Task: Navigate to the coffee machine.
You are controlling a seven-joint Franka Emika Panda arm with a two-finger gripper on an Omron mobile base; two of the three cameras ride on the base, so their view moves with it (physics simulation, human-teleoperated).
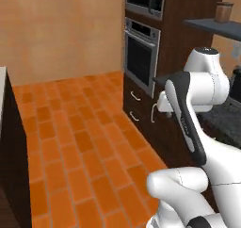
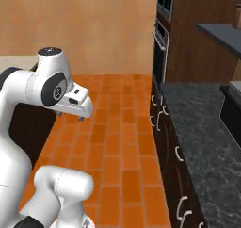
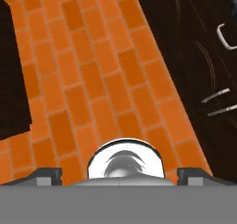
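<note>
Place: a home kitchen, rendered.
Floor: orange brick-pattern tiles (image 1: 80, 142).
Appliances: a built-in wall oven (image 1: 141, 52) set in a tall dark wood cabinet (image 1: 188, 34).
Worktop: dark speckled stone counter (image 2: 207, 137) over dark drawers with curved metal handles (image 2: 179, 152).
Wall: plain tan (image 1: 61, 29).

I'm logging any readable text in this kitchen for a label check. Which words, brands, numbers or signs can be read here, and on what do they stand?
None: no readable text anywhere.
The wall oven has a plain front with no legible marks.
The cup on the shelf shows no lettering.
</note>
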